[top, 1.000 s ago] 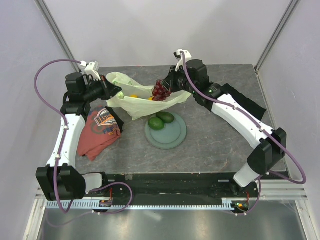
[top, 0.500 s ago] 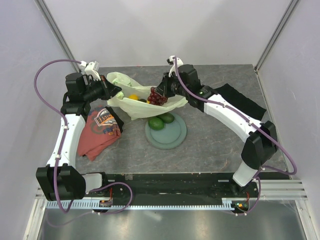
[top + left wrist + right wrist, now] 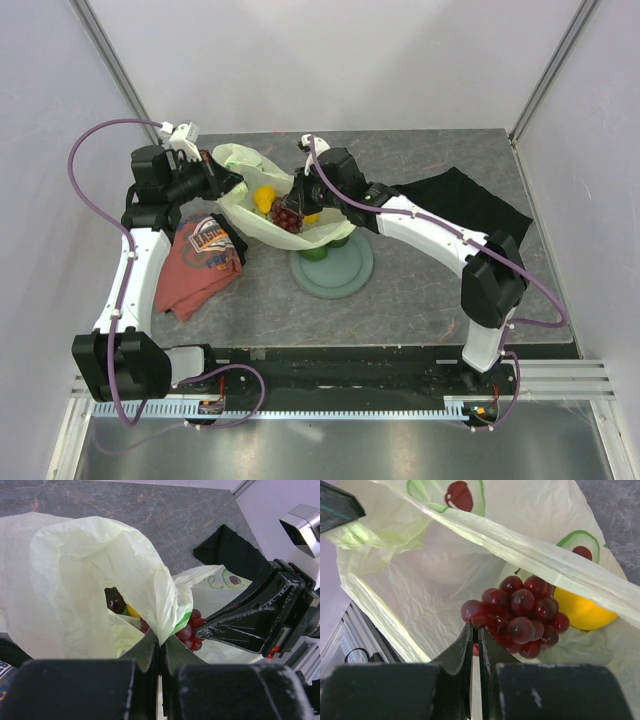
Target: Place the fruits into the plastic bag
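The pale green, crinkly, translucent plastic bag (image 3: 240, 160) lies with its mouth open. Inside the bag are a dark red grape bunch (image 3: 520, 615), a smooth yellow fruit (image 3: 582, 612) and a dark plum (image 3: 116, 601). A dark green oval fruit (image 3: 317, 252) peeks from under the bag's near edge.

No text is legible; the red T-shirt (image 3: 190, 272) print blurs.

plastic bag (image 3: 85, 570) thin, translucent, crinkly film; grape bunch (image 3: 520, 615) glossy, smooth; surface (image 3: 430, 295) matt grey, stone-veined; plate (image 3: 348, 278) smooth matt; black cloth (image 3: 470, 195) soft matt fabric; T-shirt (image 3: 190, 275) printed cloth
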